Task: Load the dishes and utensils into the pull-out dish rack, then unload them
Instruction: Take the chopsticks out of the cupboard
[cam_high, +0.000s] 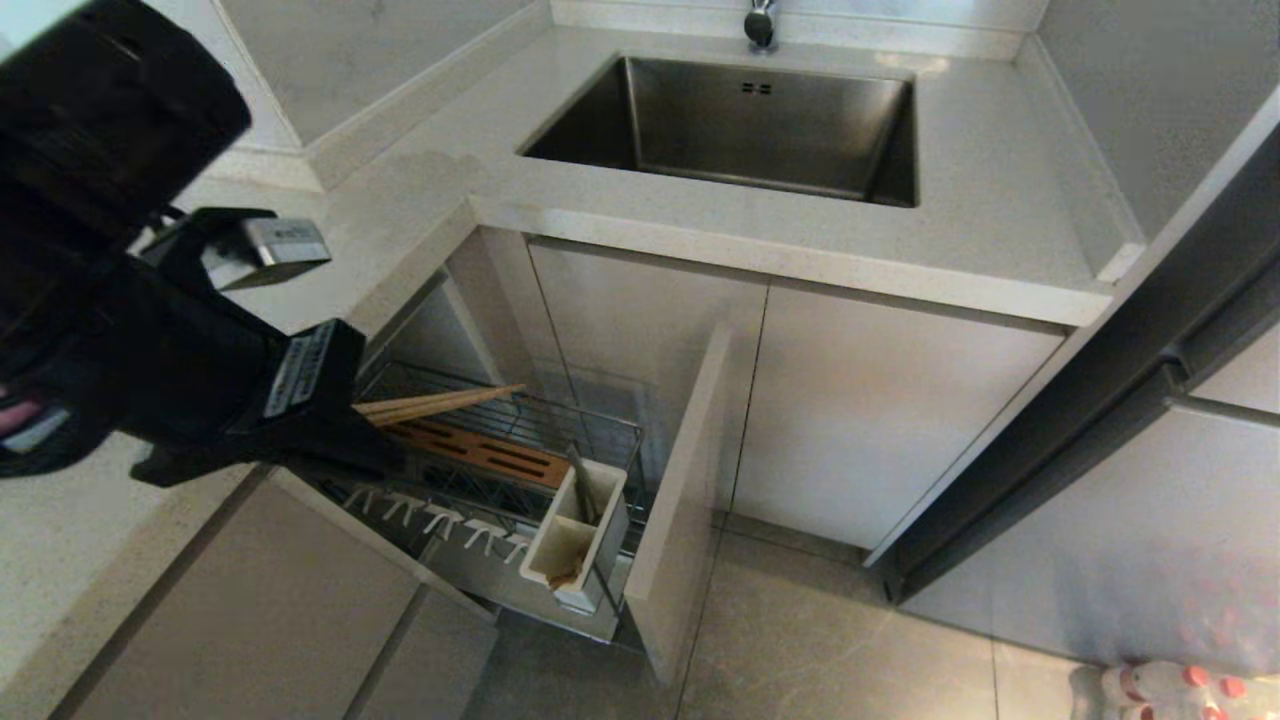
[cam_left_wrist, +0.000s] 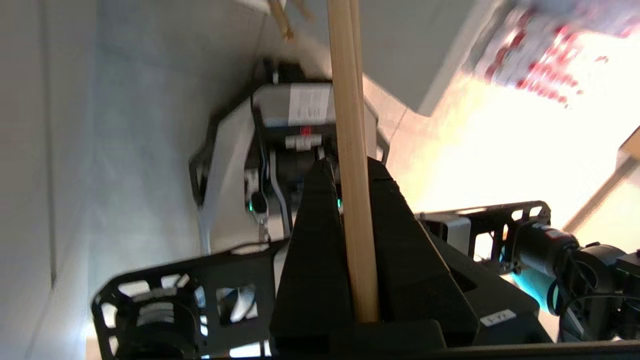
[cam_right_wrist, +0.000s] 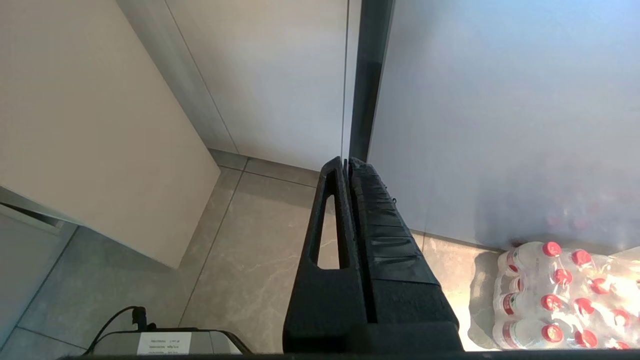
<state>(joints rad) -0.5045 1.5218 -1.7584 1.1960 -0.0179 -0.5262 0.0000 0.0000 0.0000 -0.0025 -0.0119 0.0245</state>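
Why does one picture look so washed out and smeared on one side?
Left wrist view: bright light bleaches the floor, and the bottle pack is smeared, while the chopsticks in the left gripper stay crisp. Head view: even light, a dim sink. Right wrist view: sharp, slight glare on the bottles.

Chopsticks (cam_high: 440, 403) level above rack (cam_high: 560, 440)

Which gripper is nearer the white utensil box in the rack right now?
Left. The left gripper, holding the light-wood chopsticks, hovers over the chrome wire rack behind the white utensil box. The right gripper hangs over the floor, away from it.
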